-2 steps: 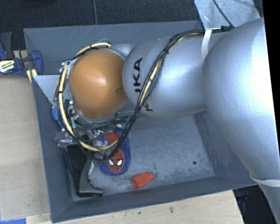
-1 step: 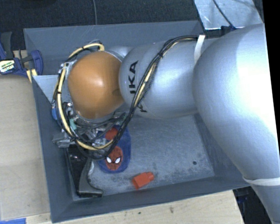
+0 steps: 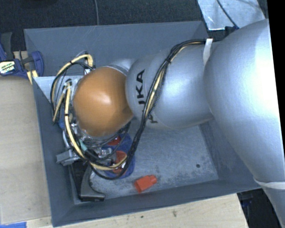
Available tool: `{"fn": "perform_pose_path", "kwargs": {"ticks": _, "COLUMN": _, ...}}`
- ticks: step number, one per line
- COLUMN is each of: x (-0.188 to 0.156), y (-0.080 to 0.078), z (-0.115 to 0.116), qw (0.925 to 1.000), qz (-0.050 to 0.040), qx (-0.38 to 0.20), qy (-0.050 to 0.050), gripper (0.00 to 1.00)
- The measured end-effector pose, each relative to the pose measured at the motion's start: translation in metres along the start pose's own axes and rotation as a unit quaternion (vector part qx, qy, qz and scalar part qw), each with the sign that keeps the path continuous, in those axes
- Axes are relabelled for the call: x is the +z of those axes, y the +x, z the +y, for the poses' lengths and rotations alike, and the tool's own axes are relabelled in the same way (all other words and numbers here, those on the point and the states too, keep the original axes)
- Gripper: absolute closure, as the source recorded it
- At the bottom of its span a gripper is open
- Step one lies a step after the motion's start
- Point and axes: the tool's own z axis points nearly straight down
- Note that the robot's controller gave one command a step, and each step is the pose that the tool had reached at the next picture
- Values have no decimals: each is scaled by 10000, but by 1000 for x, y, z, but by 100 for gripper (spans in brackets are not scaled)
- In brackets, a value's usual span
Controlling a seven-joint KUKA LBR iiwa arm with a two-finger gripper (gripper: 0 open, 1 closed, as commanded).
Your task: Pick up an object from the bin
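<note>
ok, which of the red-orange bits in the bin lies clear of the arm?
The small orange-red block by the bin's near wall, alone on bare floor. The other red pieces sit partly hidden under the arm and its cables.

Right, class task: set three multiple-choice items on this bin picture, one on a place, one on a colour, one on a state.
1. Where does the small block lie in the bin?
A. by the view's lower wall
B. in the top left corner
C. outside, on the board

2. What colour is the domed wrist cover?
A. green
B. orange
C. white

3. How is the block?
A. lifted in the air
B. buried under a heap
C. lying free on the floor

Answers: 1 A, it sits just above the lower wall; 2 B, the dome is glossy orange; 3 C, it rests alone on bare grey floor.
</note>
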Motion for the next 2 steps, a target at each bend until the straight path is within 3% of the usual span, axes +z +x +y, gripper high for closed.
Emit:
{"fn": "perform_pose_path", "kwargs": {"ticks": 1, "x": -3, "y": -5, "z": 0, "qw": 10000, "qz": -60, "qx": -6, "qy": 25, "gripper": 100}}
{"fn": "perform_pose_path", "kwargs": {"ticks": 2, "x": -26, "y": -7, "z": -4, "qw": 9999, "qz": 88, "qx": 13, "qy": -109, "gripper": 100}}
